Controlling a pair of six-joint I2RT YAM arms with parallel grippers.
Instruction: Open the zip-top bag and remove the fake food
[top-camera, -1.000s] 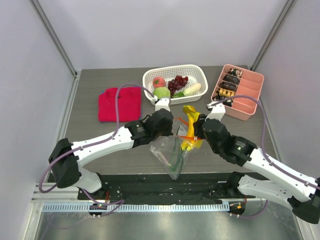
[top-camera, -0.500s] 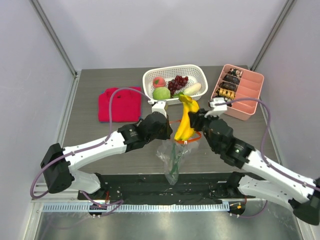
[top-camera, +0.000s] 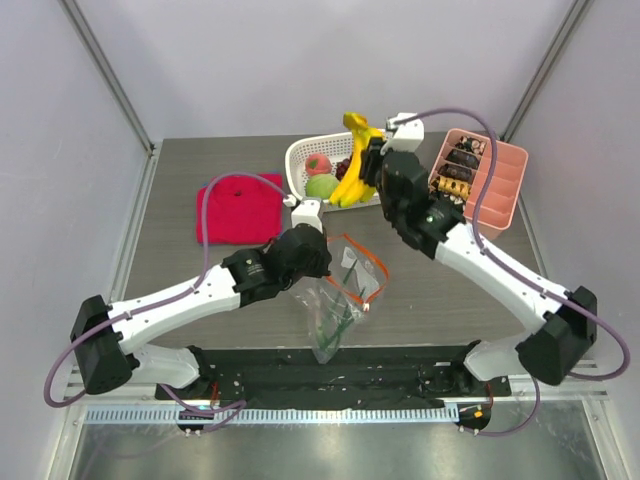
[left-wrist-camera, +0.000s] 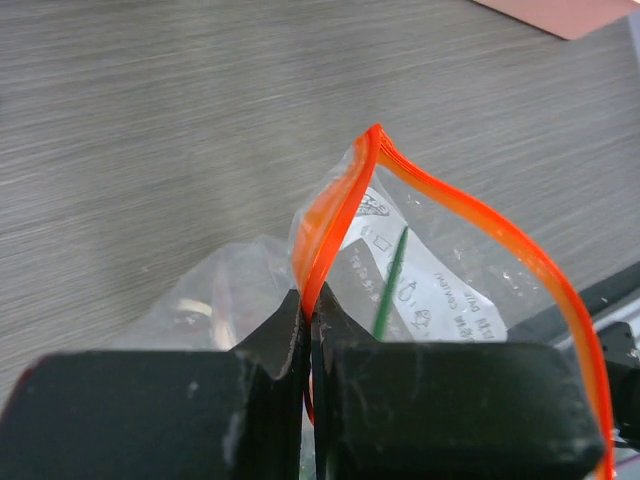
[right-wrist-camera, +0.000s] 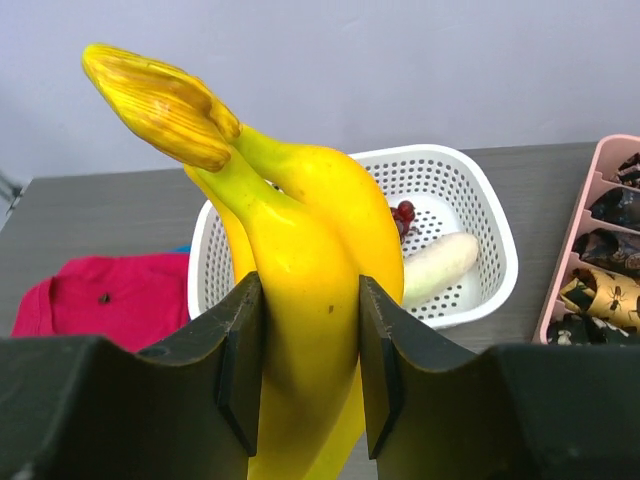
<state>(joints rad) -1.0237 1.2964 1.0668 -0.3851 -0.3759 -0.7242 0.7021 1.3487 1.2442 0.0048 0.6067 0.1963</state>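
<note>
— Up by the white perforated basket (right-wrist-camera: 440, 200): smooth yellow bananas (right-wrist-camera: 300, 260), clamped between the right fingers (right-wrist-camera: 238, 360).
— And the crinkly clear zip-top bag (top-camera: 335, 300)?
— Left fingers (left-wrist-camera: 268, 340) pressed together on its orange zipper strip (left-wrist-camera: 340, 200), over the worktop (top-camera: 420, 300).

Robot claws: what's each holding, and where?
The right gripper clamps the yellow plastic banana bunch around its middle; left gripper pinches the clear zip-top bag by its orange zipper strip.

Lab test cell, white panel walls (top-camera: 300, 60), metal corner posts (top-camera: 110, 75), grey tabletop (top-camera: 170, 190)
</note>
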